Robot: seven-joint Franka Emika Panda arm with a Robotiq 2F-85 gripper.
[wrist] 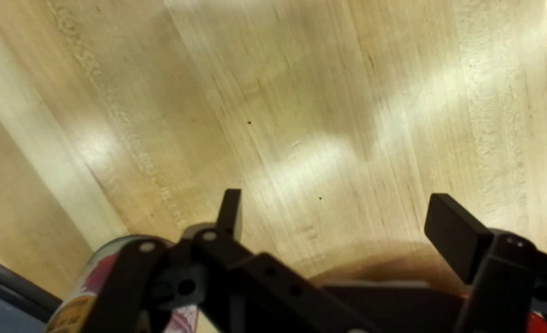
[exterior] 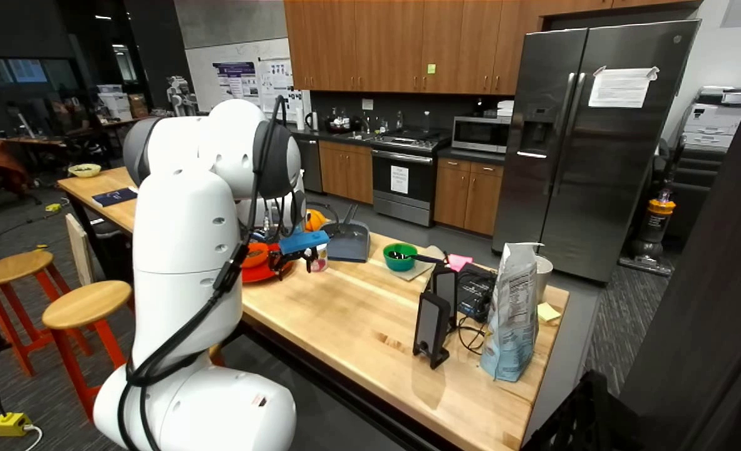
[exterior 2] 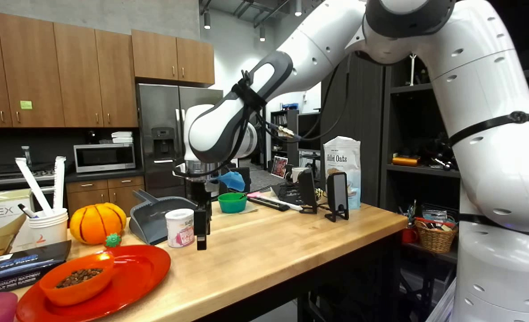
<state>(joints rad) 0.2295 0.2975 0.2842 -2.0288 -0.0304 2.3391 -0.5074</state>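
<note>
An orange bowl [exterior 2: 82, 295] on a red plate [exterior 2: 141, 270] holds brown pieces; a green bowl [exterior: 399, 265] holds something dark. Just beside the parted, empty jaws, a pink-and-white canister [exterior 2: 180, 228] stands upright on the table [exterior 2: 255, 250], long axis vertical, white top facing up, contents hidden.

In the wrist view, the claw [wrist: 336, 203] and the bottom edge hide parts of the canister [wrist: 97, 276].

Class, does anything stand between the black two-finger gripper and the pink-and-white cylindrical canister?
Nothing visible does: the open black gripper is beside the cylindrical canister; the grey plastic dustpan is on the canister's far side. Whether gripper and canister touch is unclear.
</note>
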